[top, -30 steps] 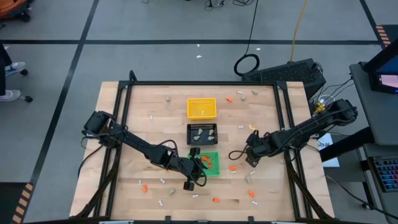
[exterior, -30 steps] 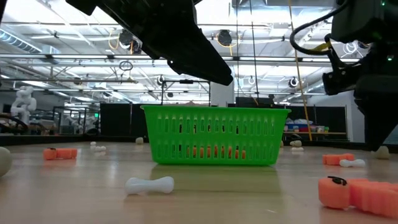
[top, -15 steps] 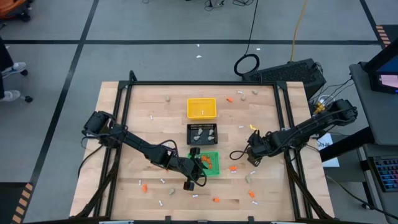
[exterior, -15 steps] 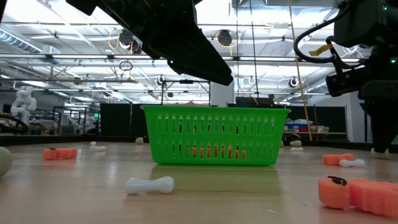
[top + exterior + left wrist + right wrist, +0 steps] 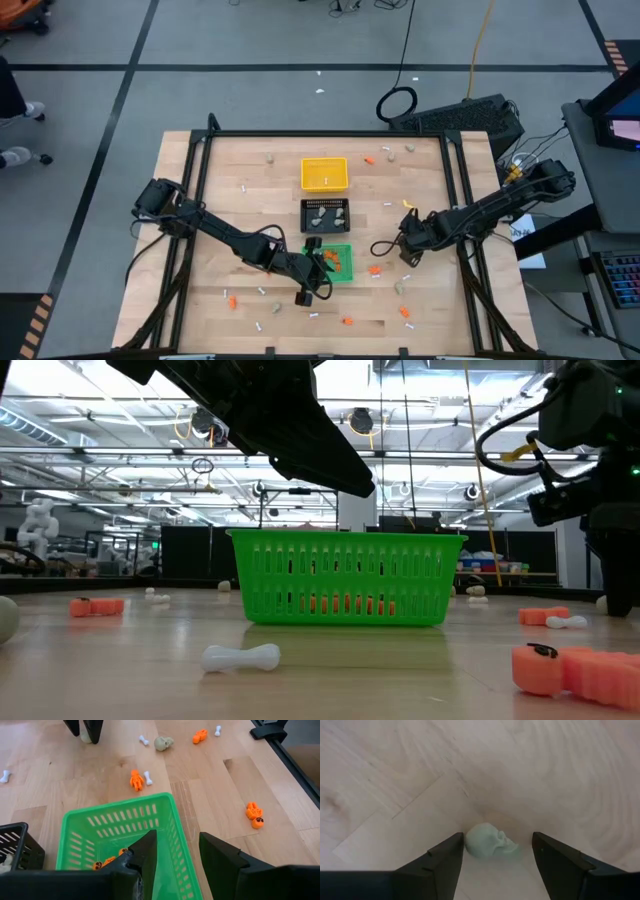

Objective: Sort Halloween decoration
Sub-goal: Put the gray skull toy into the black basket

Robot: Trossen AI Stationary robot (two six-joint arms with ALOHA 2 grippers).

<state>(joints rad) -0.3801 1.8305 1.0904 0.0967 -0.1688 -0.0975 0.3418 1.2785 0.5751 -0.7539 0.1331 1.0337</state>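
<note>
right fingers point(image 5: 495, 857) wide (straddling skull point(image 5: 489, 841)), left fingers point(image 5: 177, 852) parted — empty

Both grippers' jaws apart, empty.

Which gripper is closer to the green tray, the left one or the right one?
Left. The left gripper hangs open directly above the green tray, while the right gripper is off to the tray's side, open around a small skull on the table.
</note>
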